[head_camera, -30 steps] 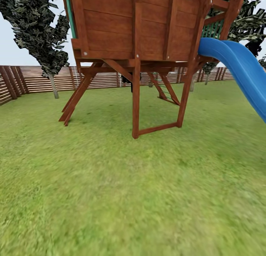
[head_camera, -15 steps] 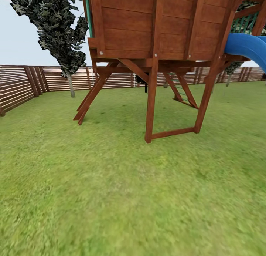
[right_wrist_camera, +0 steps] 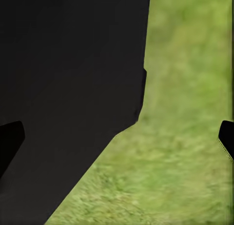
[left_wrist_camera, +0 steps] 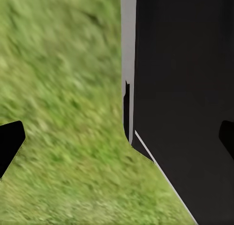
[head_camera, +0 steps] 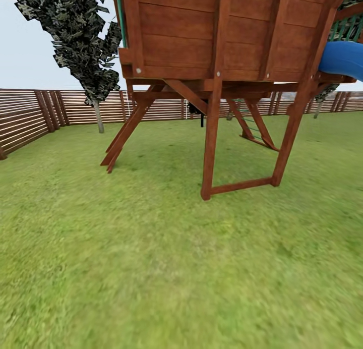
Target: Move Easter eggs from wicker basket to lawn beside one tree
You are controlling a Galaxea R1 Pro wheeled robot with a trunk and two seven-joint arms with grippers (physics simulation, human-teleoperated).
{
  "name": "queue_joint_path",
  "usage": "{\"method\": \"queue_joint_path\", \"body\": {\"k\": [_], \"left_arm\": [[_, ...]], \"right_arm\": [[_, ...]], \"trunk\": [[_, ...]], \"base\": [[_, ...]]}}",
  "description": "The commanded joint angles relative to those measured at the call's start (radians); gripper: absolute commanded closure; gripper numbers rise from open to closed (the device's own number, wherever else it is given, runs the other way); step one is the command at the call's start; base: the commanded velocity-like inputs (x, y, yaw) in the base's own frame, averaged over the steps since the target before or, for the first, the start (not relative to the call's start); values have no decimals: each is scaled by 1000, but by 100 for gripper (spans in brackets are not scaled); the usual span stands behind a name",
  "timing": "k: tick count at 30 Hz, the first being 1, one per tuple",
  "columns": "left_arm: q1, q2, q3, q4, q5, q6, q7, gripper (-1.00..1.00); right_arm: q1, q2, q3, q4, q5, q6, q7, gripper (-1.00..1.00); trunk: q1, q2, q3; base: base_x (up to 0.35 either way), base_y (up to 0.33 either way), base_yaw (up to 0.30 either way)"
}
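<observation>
You face a wooden playset (head_camera: 217,61) on the lawn (head_camera: 151,268); both pincers (left_wrist_camera: 117,142) (right_wrist_camera: 117,142) seem spread apart, holding nothing.

The lawn (head_camera: 151,268) spreads wide and flat across the near and middle ground — mottled green grass, darker in the far middle and lighter and yellower nearby. At the far left stands a tree (head_camera: 80,36), its thin pale trunk rising straight out of the grass at the lawn's far edge — its dense dark-green crown is flecked with grey.
</observation>
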Motion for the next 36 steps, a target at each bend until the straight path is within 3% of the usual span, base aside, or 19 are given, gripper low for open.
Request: {"method": "queue_joint_path", "body": {"k": [1, 10, 36], "left_arm": [[1, 0, 0, -2, 0, 0, -1, -100], [1, 0, 0, -2, -1, 0, -1, -100], [1, 0, 0, -2, -1, 0, -1, -100]], "right_arm": [[0, 0, 0, 0, 3, -1, 0, -100], [-1, 0, 1, 0, 3, -1, 0, -100], [-1, 0, 1, 0, 2, -1, -2, -100]], "trunk": [[1, 0, 0], [1, 0, 0], [1, 0, 0]], "base": [[334, 0, 0], [334, 0, 73], [334, 0, 261]]}}
